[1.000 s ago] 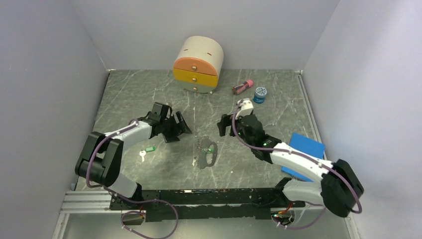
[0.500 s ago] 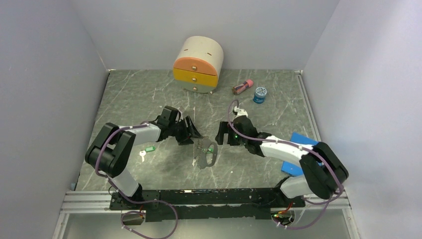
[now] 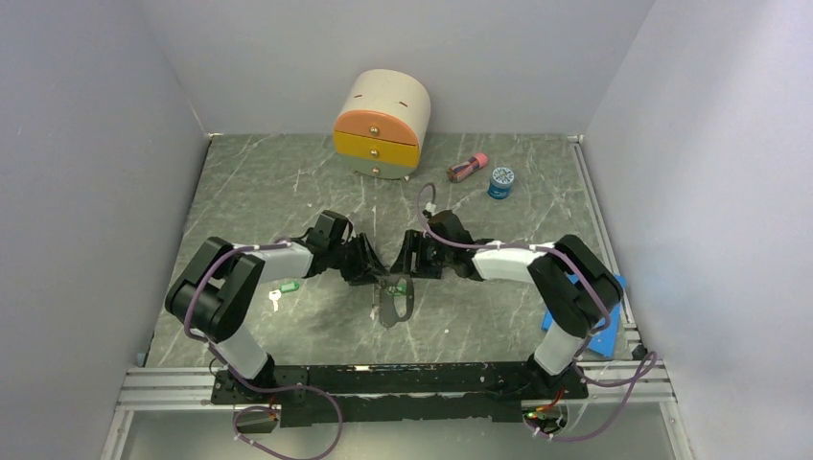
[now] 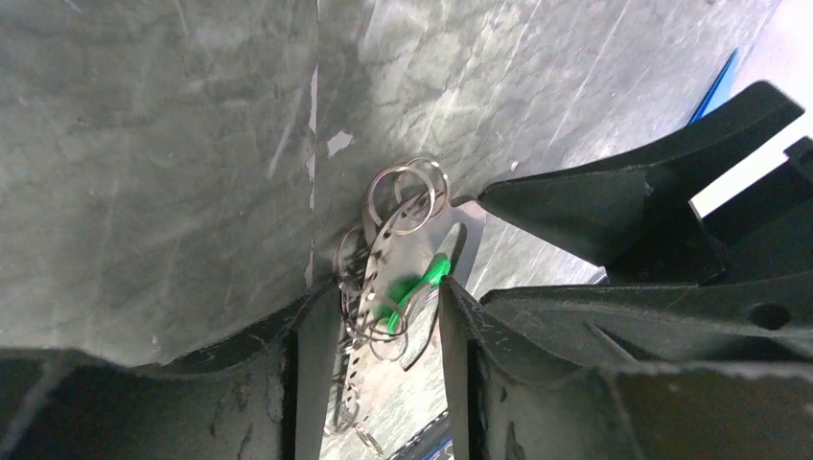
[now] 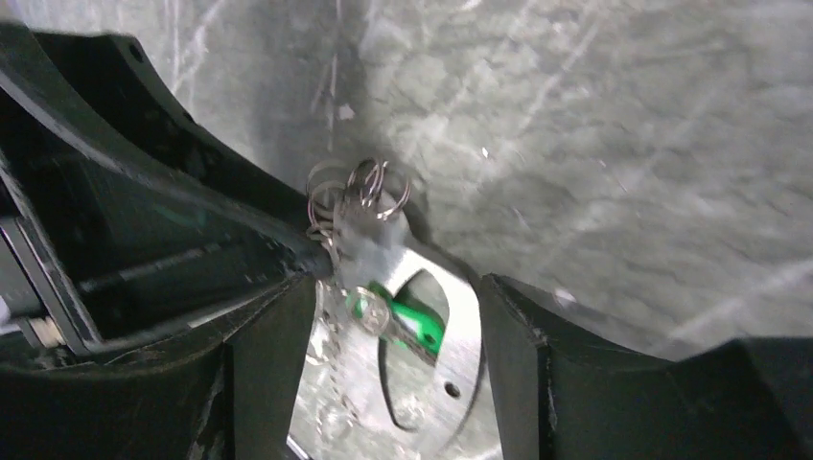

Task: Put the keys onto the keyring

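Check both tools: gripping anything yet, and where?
Nothing held. The left tool and right tool are both open, each straddling the keyring cluster with the green key on the table.

Green-headed keys, silvery keyring

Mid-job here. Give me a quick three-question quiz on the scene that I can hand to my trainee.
1. True or false: the left gripper and the right gripper both have their jaws open, one on each side of the keyring.
2. Where is the loose key? A) lying on the table, left of the keyring and apart from it; B) clamped in the right gripper's jaws; C) threaded on the keyring.
3. Fill in: the key lying between the right gripper's jaws has a ____ plastic head.

Key: 1 true; 2 A; 3 green.
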You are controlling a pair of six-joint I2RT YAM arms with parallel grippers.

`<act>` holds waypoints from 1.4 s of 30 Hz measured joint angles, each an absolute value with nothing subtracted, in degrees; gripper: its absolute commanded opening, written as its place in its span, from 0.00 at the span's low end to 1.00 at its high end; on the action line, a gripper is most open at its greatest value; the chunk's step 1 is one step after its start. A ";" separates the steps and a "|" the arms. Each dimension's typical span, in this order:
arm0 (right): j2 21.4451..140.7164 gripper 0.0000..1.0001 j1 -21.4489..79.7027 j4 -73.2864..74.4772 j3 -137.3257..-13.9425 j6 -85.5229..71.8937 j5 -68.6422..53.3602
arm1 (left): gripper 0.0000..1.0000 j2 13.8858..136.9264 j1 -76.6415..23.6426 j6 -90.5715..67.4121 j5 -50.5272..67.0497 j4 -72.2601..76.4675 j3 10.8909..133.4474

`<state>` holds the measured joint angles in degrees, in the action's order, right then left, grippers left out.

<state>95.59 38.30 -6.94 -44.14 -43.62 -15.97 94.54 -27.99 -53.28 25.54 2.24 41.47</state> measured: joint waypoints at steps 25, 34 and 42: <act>103.11 0.63 37.26 5.02 -58.15 -31.59 -20.97 | 0.66 80.40 -32.36 -44.07 9.04 -19.73 40.14; 93.56 0.40 36.93 11.64 -47.07 -27.86 -20.84 | 0.64 85.54 -32.32 -32.45 9.74 -21.69 52.29; 86.35 0.05 40.93 16.03 -40.47 -23.05 -21.08 | 0.62 94.91 -32.27 -29.36 11.77 -21.50 59.48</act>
<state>86.35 40.93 16.03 -40.47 -23.05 -21.08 94.91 -32.27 -29.36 11.77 -21.50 59.48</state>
